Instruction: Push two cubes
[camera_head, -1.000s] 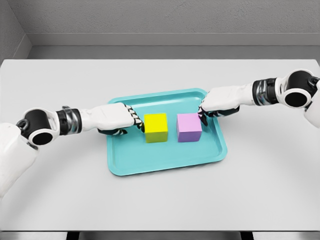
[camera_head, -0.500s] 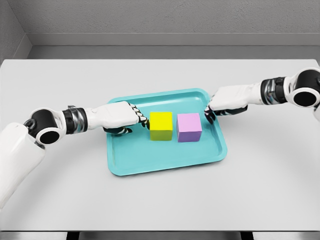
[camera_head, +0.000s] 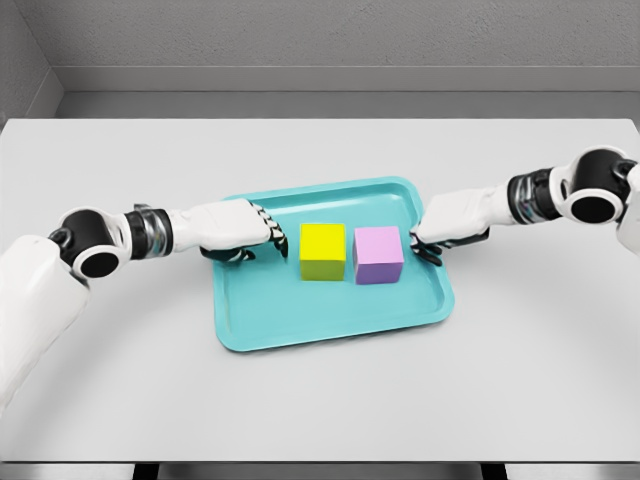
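Grey walls are closing off the top of the frame, and a pale grey table (camera_head: 320, 400) is filling the rest of it.

At left of centre the left hand (camera_head: 235, 229) is lying knuckles-up over the tray's left rim, fingers bunched together and curled, grasping nothing; its fingertips (camera_head: 277, 237) are hanging just beside the yellow cube (camera_head: 323, 251), and a thin gap appears to be showing between them. Right of centre the right hand (camera_head: 447, 221) is hovering over the tray's right rim, fingers likewise curled and empty, its tips near the purple cube (camera_head: 378, 255) but apart from it.

Both cubes are sitting upright in the middle of the teal tray (camera_head: 300, 320), yellow on the left, purple on the right, faces nearly touching with only a slim line between them.

Judging from this, the risks are lying in the contact. A fingertip meeting a cube off-centre could be spinning it rather than sliding it. Pushing from both sides at once could be pinching the pair until one pops upward or skews. A wrist dragging on the raised rim could be shifting the whole tray across the table, taking the cubes with it.
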